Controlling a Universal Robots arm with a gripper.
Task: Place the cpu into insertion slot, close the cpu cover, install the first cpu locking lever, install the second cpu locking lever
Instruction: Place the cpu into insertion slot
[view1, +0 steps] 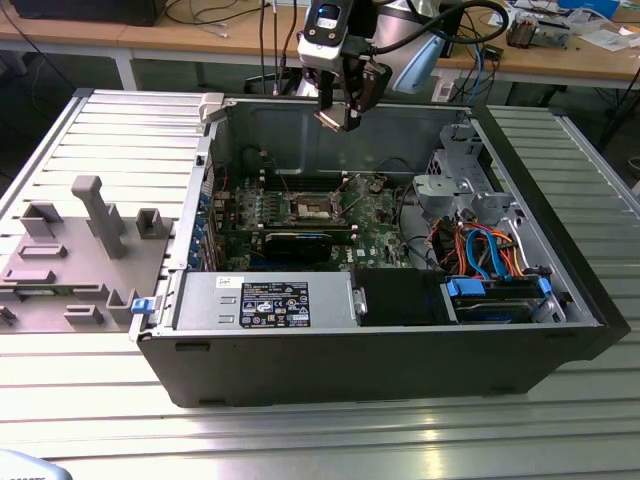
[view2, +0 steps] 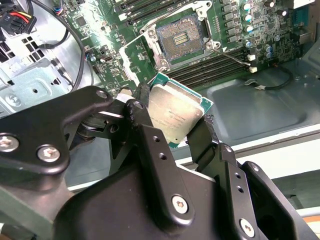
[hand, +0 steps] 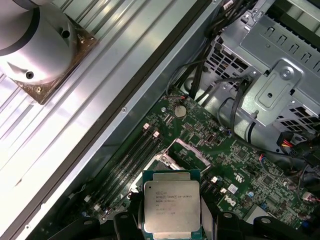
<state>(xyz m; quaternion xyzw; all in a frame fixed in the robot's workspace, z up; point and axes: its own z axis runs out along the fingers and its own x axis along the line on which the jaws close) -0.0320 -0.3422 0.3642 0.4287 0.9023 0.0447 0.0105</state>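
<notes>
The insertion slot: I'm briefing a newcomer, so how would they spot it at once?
Inside the open computer case, find the green motherboard. The insertion slot is the square dark socket in a silver frame, unlike the long black slots beside it.

Apparently open space above insertion slot (view2: 178, 39)

The cpu (hand: 171, 207), held in the gripper (view1: 345, 118), carries several lines of small dark print on its metal top, too fine to read with certainty. Well below the gripper, a black-and-white label (view1: 275, 303) stands on the grey metal box (view1: 265, 300). Its print is not readable. The motherboard (hand: 250, 170) under the gripper has tiny white markings, also unreadable.
</notes>
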